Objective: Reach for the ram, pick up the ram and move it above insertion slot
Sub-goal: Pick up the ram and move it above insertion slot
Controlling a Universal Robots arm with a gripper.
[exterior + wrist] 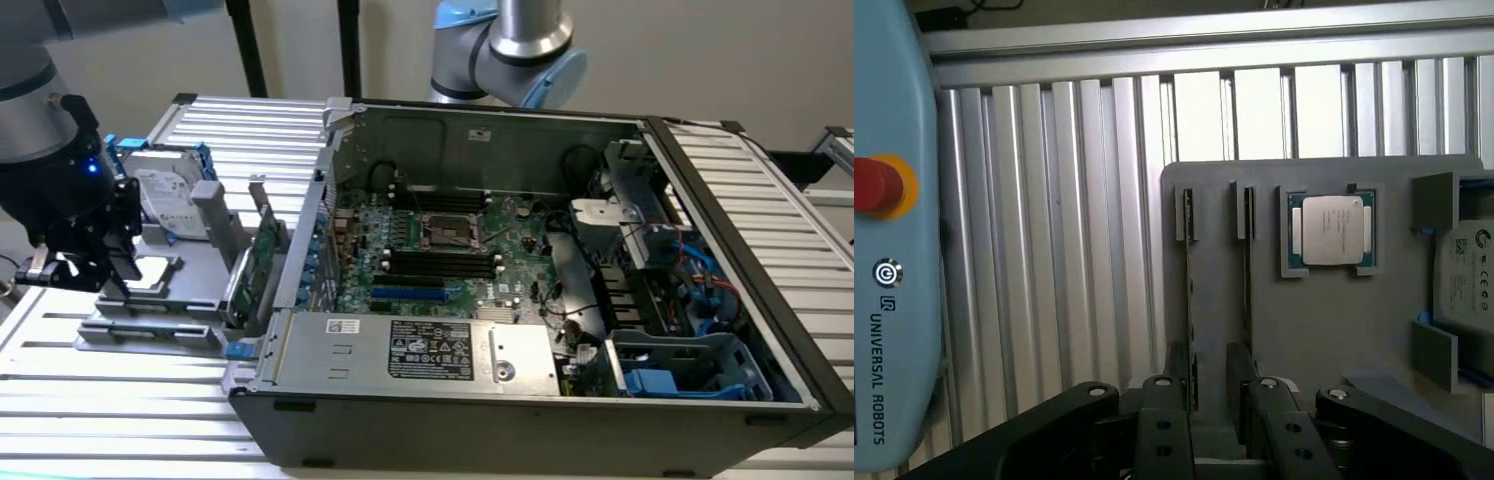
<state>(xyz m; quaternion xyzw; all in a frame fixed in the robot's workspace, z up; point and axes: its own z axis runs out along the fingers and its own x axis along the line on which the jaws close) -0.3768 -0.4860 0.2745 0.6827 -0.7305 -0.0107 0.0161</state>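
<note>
At exterior view's left, above grey fixture tray (147,335), my gripper (1216,400) hangs released, empty; ram (1190,290) stands on edge in groove, likely so jaws can straddle it.

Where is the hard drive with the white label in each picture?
Exterior view: the hard drive stands at the far end of the grey tray, on the exterior view's left, outside the computer case.
Wrist view: the hard drive sits on the grey tray, beside the silver square chip.
Shared landmark: the grey tray.
</note>
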